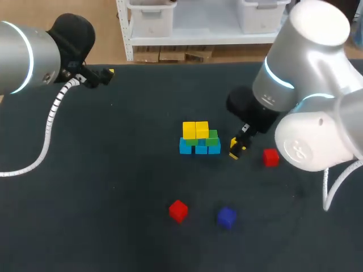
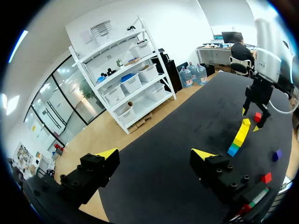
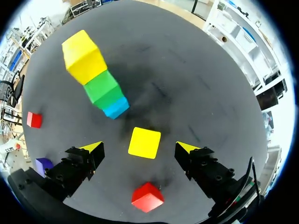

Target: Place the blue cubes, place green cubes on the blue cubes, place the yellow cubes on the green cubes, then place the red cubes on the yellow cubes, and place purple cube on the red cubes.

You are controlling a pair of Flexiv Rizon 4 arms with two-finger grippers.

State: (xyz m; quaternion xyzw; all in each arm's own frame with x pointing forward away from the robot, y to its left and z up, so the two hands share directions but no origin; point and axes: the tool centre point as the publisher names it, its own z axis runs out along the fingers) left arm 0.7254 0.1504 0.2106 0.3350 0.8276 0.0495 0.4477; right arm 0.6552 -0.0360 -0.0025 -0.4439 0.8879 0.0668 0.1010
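The loose yellow cube (image 3: 144,143) is seen lying on the desk (image 1: 113,187), directly under the right hand (image 3: 139,148) and between its two fingers. The fingers are spread wide and a gap is left at each side of the cube, so nothing is held.

Near, ahead of this hand, the stack (image 1: 199,139) is found: blue cubes at the bottom, green ones on them, two yellow ones on top. In the head view its row runs from left to right. At the end toward the right hand one green cube (image 1: 213,136) is not yet covered. It is judged that the loose cube belongs there, so a short move up and to the left is called for. The right arm is much the nearer one. The left hand (image 2: 155,156) is found at the far left corner of the desk, wide open and empty.

A red cube (image 1: 270,157) lies near the right hand, on the side away from the stack. A second red cube (image 1: 178,210) and the purple cube (image 1: 226,216) lie well apart, toward the front.

In the head view the loose cube is mostly hidden under the right hand and can hardly be told from the yellow tips. In the right wrist view the stack is seen end-on, so only one column is shown.
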